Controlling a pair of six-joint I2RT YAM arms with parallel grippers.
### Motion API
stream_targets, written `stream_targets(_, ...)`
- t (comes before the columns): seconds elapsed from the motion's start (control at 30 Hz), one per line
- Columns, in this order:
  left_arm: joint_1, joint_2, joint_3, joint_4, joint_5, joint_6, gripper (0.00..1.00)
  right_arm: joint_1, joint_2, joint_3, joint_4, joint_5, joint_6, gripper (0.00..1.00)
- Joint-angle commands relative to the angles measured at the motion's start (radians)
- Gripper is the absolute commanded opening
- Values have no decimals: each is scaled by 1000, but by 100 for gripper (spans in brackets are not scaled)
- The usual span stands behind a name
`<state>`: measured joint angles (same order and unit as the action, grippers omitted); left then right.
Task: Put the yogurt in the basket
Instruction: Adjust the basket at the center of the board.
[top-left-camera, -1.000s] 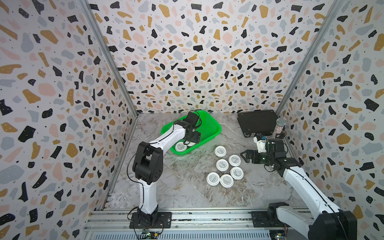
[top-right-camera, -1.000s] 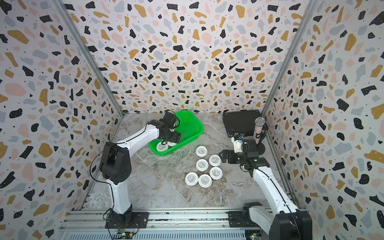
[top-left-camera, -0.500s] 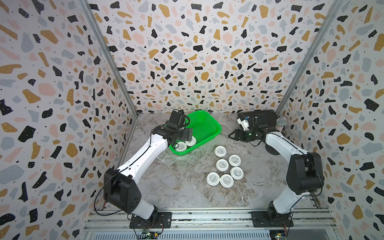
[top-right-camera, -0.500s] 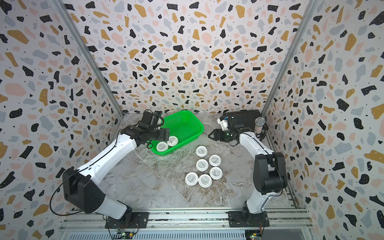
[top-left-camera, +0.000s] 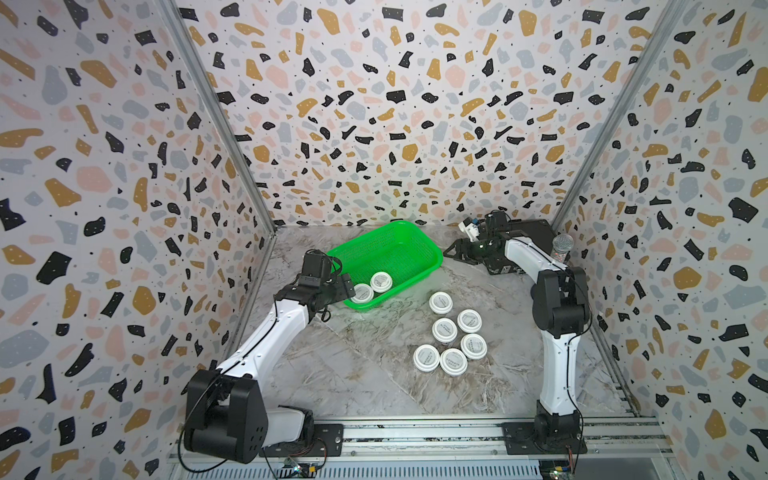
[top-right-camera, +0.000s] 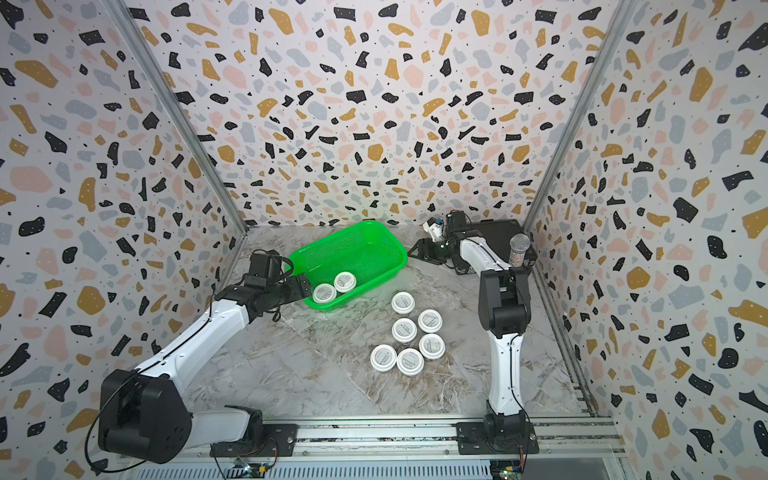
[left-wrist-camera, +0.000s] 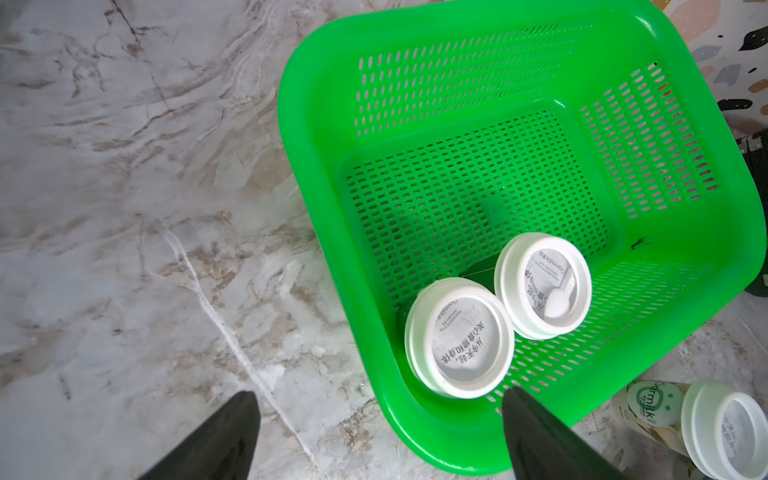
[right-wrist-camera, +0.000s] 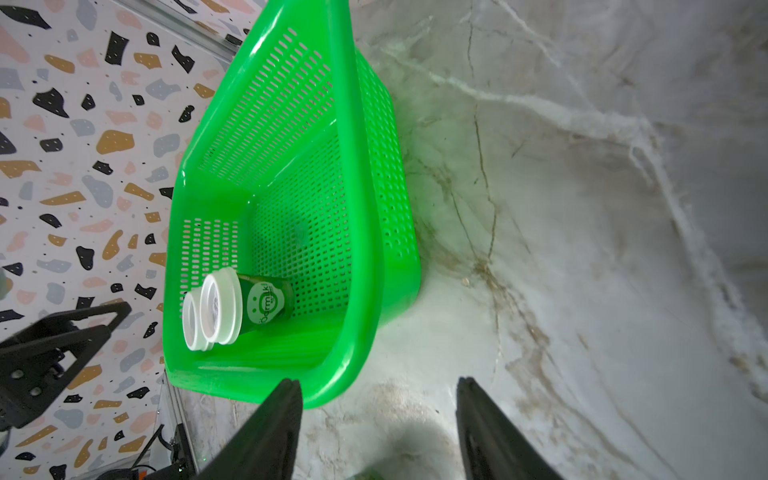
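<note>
In both top views you have six yogurt cups (top-left-camera: 444, 330) upright on the counter (top-left-camera: 353, 374), near-right of the basket (top-left-camera: 390, 253). The right end effector (top-left-camera: 449, 251) looks nearer to them.

Left wrist view: your left end effector (left-wrist-camera: 378, 395) is spread and empty by the basket's near-left corner, beside two cups (left-wrist-camera: 457, 336) inside.

Right wrist view: its fingers (right-wrist-camera: 270, 424) stand apart, holding nothing.
</note>
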<state>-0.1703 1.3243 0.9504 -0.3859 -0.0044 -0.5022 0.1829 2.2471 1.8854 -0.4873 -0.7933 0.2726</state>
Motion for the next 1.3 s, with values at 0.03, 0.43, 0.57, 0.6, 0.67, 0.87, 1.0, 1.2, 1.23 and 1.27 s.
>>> stream_targets(0.03, 46, 32, -39, 159, 140, -96, 85, 13, 40, 112, -92, -69, 2, 61)
stream_targets(0.43, 63, 96, -72, 191, 127, -106, 68, 29, 143, 247, -144, -90, 9, 56)
stream_targets(0.57, 66, 121, -78, 236, 139, -102, 60, 39, 171, 285, -151, -98, 15, 50)
stream_targets(0.6, 66, 130, -77, 238, 141, -101, 58, 40, 178, 291, -148, -100, 24, 47)
stream_targets(0.67, 66, 150, -69, 238, 150, -91, 56, 40, 181, 293, -143, -96, 38, 44)
stream_targets(0.87, 66, 192, -58, 256, 187, -81, 41, 40, 125, 238, -158, -50, 28, 35)
stream_targets(1.0, 65, 203, -47, 262, 219, -80, 38, 40, 37, 135, -139, 2, 13, 31)
stream_targets(1.2, 66, 211, -35, 257, 254, -71, 35, 37, -94, -33, -60, 3, 46, 27)
stream_targets(1.23, 66, 211, -34, 256, 259, -69, 35, 37, -114, -59, -55, 3, 48, 27)
stream_targets(1.27, 66, 210, -32, 255, 266, -67, 36, 36, -133, -87, -49, 4, 51, 27)
